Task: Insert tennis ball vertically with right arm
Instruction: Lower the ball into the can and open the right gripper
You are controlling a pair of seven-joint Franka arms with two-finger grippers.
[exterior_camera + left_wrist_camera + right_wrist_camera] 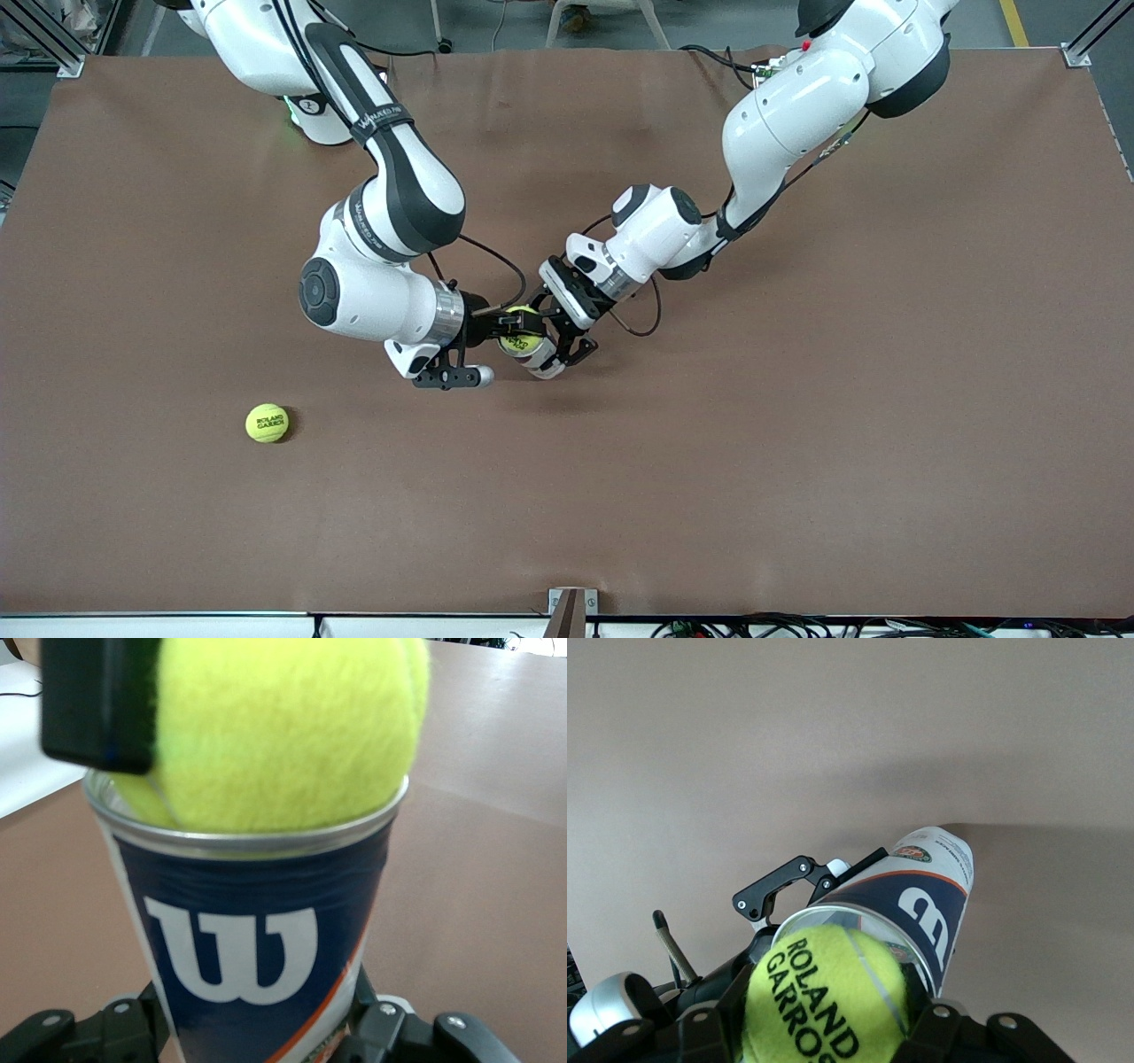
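Note:
A blue and white Wilson can (544,360) hangs over the middle of the table with its open mouth up, and my left gripper (567,344) is shut on its lower body. A yellow tennis ball (521,333) sits in the can's mouth, about half of it above the rim. My right gripper (512,331) is shut on this ball from the side. In the left wrist view the ball (283,726) tops the can (257,939), and my left gripper (266,1041) clamps the can's base. In the right wrist view my right gripper (824,1023) flanks the ball (824,1001) at the can's (917,895) rim.
A second yellow tennis ball (267,423) lies on the brown table (797,443), nearer to the front camera and toward the right arm's end. Both grippers meet above the table's middle.

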